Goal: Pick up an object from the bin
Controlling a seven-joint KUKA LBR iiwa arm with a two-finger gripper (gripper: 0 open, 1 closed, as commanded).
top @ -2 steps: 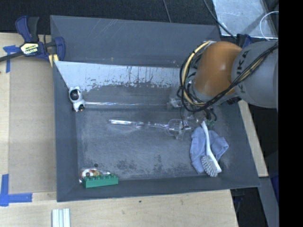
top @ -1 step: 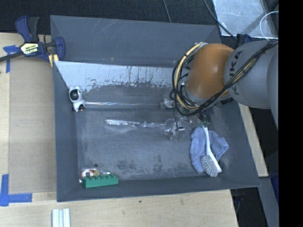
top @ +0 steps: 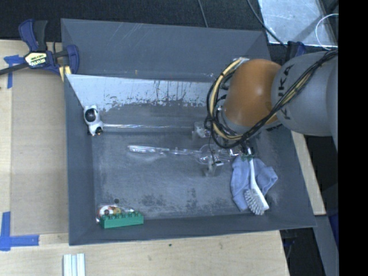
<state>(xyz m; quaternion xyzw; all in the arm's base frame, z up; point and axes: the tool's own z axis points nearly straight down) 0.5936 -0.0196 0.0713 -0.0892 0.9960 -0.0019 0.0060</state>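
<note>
The arm (top: 310, 99) comes in from the right, its orange cover (top: 250, 91) and looped cables (top: 215, 105) hanging over the right half of the grey bin (top: 172, 45); the gripper (top: 211, 161) is low over the bin floor, right of centre; whether its grip is released or clenched is hidden in the tangle of metal and cable there, so I leave that undecided. A clear plastic utensil (top: 152, 150) lies flat across the middle of the floor, running left to right; its right end reaches the gripper, though whether it is actually in the grip is not to be made out. Just right of the gripper lies a crumpled blue cloth (top: 263, 176); a white brush (top: 255, 199) rests on it, bristles toward the front wall. Well apart from these, a green block (top: 122, 219) sits in the front left corner; a small white and black thing (top: 91, 118) sits against the left wall near the back.
</note>
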